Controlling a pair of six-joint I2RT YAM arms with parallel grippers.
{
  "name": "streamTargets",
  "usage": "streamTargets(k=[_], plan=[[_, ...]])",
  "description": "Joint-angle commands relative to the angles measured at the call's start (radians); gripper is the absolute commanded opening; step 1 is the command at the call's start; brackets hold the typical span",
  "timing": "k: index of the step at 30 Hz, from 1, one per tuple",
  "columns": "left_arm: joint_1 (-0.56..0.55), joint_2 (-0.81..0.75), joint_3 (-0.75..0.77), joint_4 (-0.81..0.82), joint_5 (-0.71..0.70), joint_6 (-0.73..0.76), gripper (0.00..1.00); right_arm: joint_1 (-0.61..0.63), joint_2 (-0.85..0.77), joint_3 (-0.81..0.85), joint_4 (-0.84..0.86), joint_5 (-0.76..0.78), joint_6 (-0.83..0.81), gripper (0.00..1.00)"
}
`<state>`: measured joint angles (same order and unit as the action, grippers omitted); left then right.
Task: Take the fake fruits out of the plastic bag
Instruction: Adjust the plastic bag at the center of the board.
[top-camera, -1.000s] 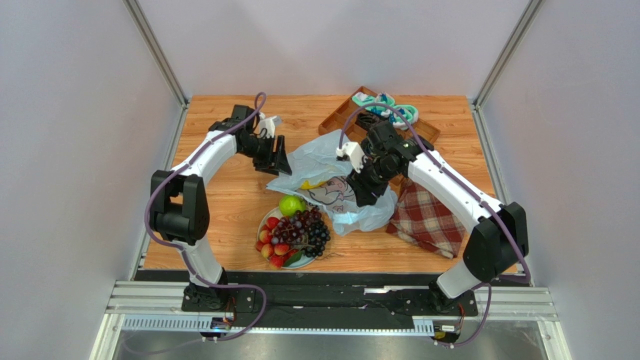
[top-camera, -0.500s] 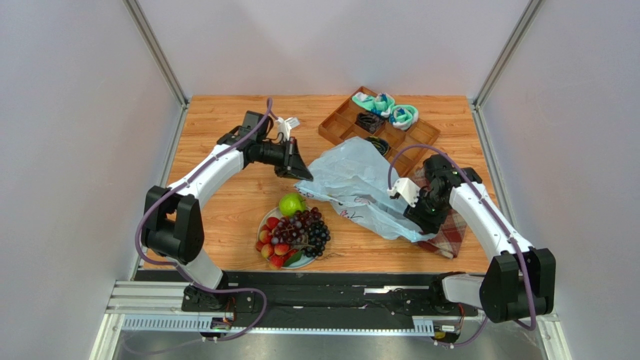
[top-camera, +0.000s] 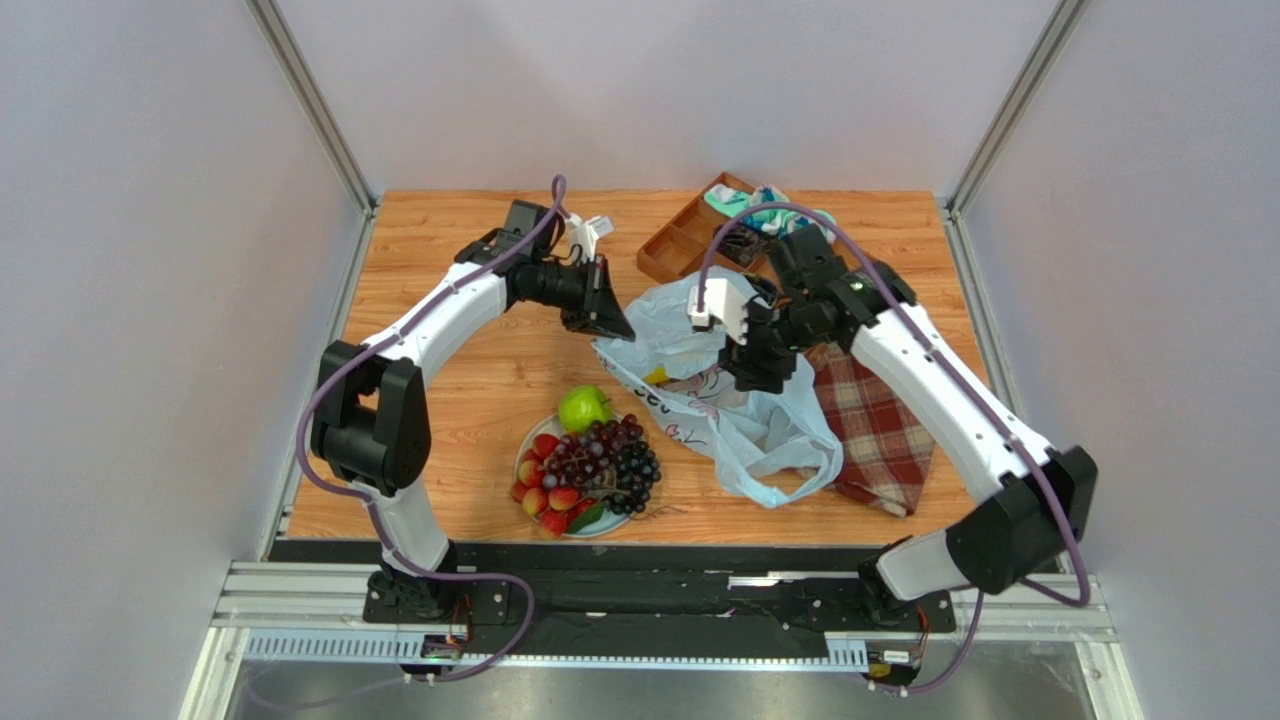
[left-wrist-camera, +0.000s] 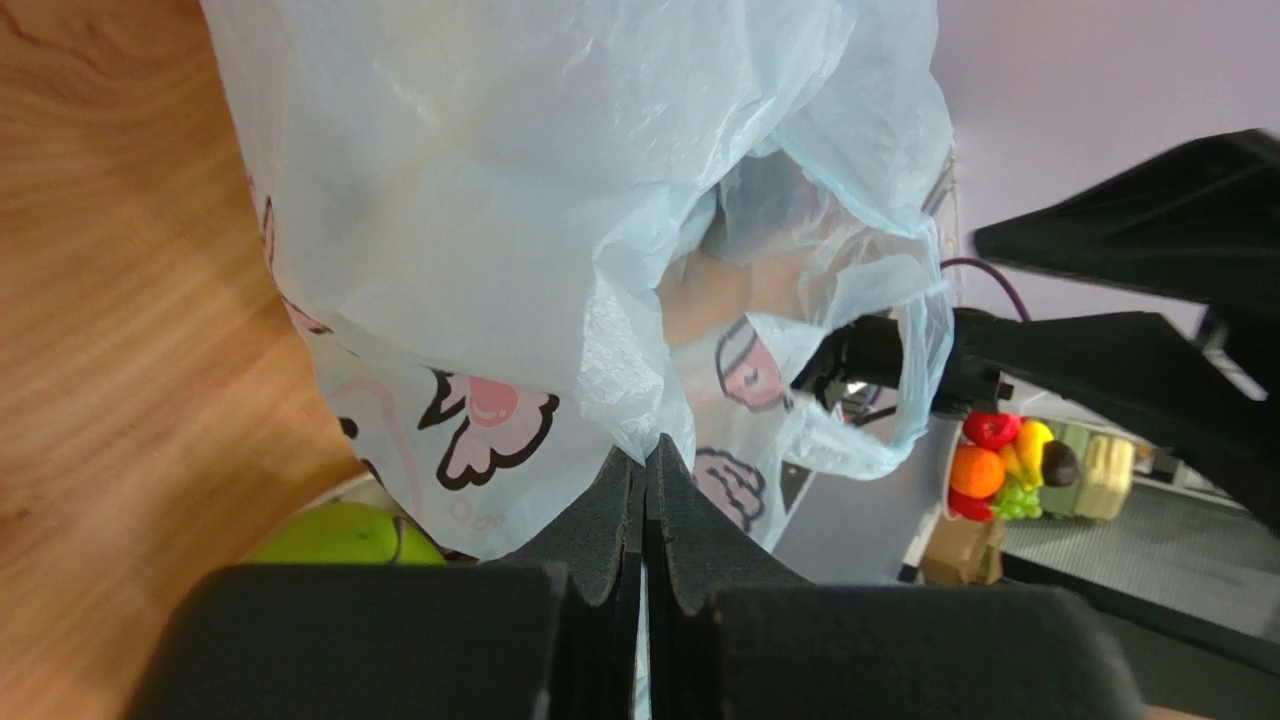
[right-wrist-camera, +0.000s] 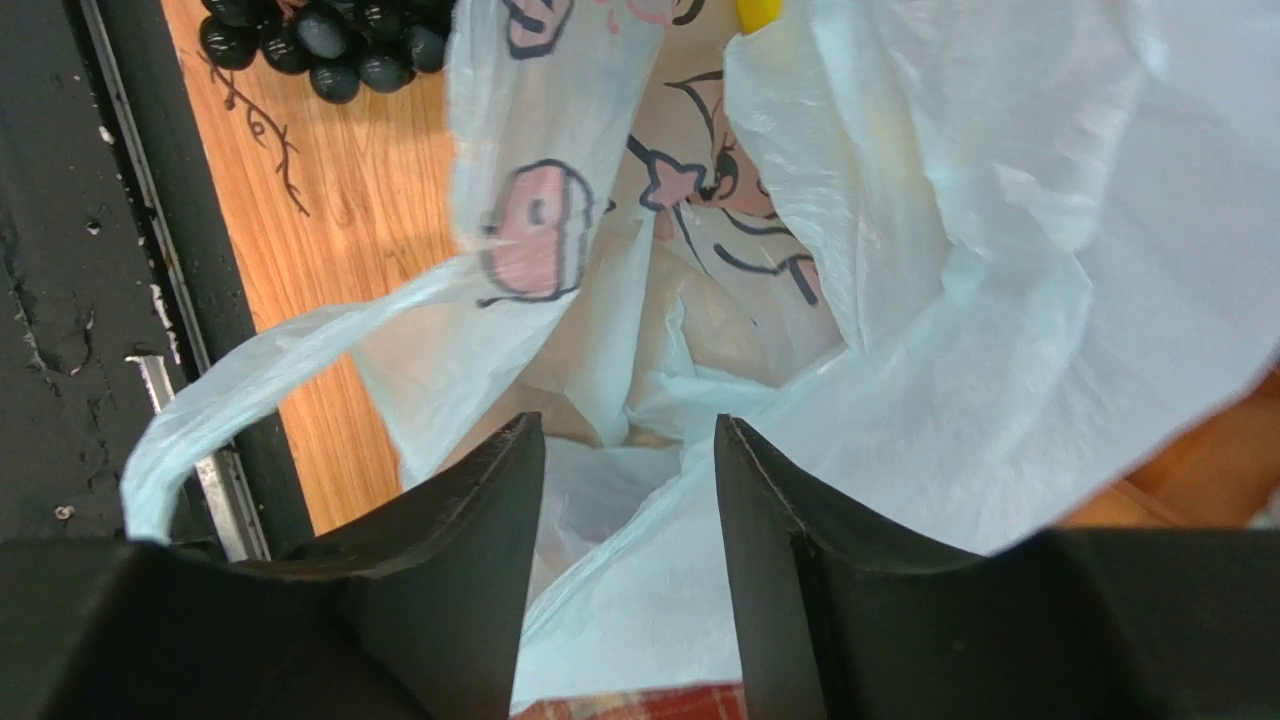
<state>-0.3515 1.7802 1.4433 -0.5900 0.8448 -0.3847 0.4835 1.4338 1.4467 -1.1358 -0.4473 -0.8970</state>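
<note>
The pale-blue plastic bag with cartoon print lies at the table's middle, partly lifted. My left gripper is shut on the bag's upper left edge; the left wrist view shows the pads pinching the film. My right gripper hovers open over the bag's mouth, jaws apart with loose plastic below them. A yellow bit shows inside the bag. A green apple, dark grapes and red fruits sit on a plate.
A wooden compartment tray with teal-white socks stands at the back right. A red plaid cloth lies right of the bag, partly under it. The right arm reaches over the cloth.
My right gripper swung out to the near right over the cloth, then came back over the bag. My left gripper moved right and back, now holding the bag, which shifted and stretched.
</note>
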Motion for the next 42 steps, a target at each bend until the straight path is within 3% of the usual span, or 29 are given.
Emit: streamTargets(k=[1, 5, 8, 13, 18, 19, 20, 23, 27, 30, 33, 34, 38, 42], plan=[[0.003, 0.007, 0.095, -0.030, -0.004, 0.061, 0.00, 0.018, 0.097, -0.025, 0.109, -0.007, 0.000, 0.45], [0.003, 0.008, 0.121, -0.050, 0.011, 0.076, 0.00, 0.020, 0.114, -0.173, 0.107, 0.062, -0.048, 0.40], [0.003, 0.007, 0.123, -0.042, 0.011, 0.079, 0.00, 0.027, 0.030, -0.342, 0.025, 0.071, -0.074, 0.38], [-0.003, -0.030, 0.045, 0.024, 0.053, 0.011, 0.00, 0.116, -0.215, -0.382, -0.212, -0.017, -0.040, 0.38], [-0.053, -0.166, -0.032, 0.048, 0.092, -0.008, 0.00, 0.337, -0.349, -0.269, -0.519, -0.213, 0.007, 0.32], [-0.067, -0.194, -0.061, 0.061, 0.105, -0.008, 0.00, 0.368, -0.389, -0.261, -0.536, -0.215, 0.132, 0.30], [-0.099, -0.221, -0.072, 0.061, 0.134, -0.002, 0.00, 0.462, -0.502, -0.249, -0.536, -0.217, 0.179, 0.31], [-0.154, -0.295, -0.103, 0.024, 0.171, 0.047, 0.00, 0.674, -0.625, -0.198, -0.535, -0.150, 0.305, 0.40], [-0.159, -0.306, -0.088, 0.024, 0.189, 0.081, 0.00, 0.669, -0.624, -0.207, -0.456, 0.170, 0.207, 0.49], [-0.158, -0.246, -0.035, -0.019, 0.116, 0.110, 0.00, 0.633, -0.600, -0.276, -0.310, 0.222, 0.100, 0.50], [-0.158, -0.185, 0.012, -0.117, 0.019, 0.212, 0.00, 0.531, -0.518, -0.269, -0.257, 0.158, 0.021, 0.48], [-0.155, -0.182, 0.014, -0.131, -0.016, 0.228, 0.00, 0.441, -0.497, -0.250, -0.254, 0.129, -0.002, 0.47], [-0.153, -0.218, -0.020, -0.113, 0.036, 0.233, 0.00, 0.216, -0.425, -0.084, -0.226, 0.009, -0.095, 0.47], [-0.153, -0.220, -0.066, -0.122, 0.023, 0.257, 0.00, 0.093, -0.339, 0.036, -0.142, -0.121, -0.002, 0.47]])
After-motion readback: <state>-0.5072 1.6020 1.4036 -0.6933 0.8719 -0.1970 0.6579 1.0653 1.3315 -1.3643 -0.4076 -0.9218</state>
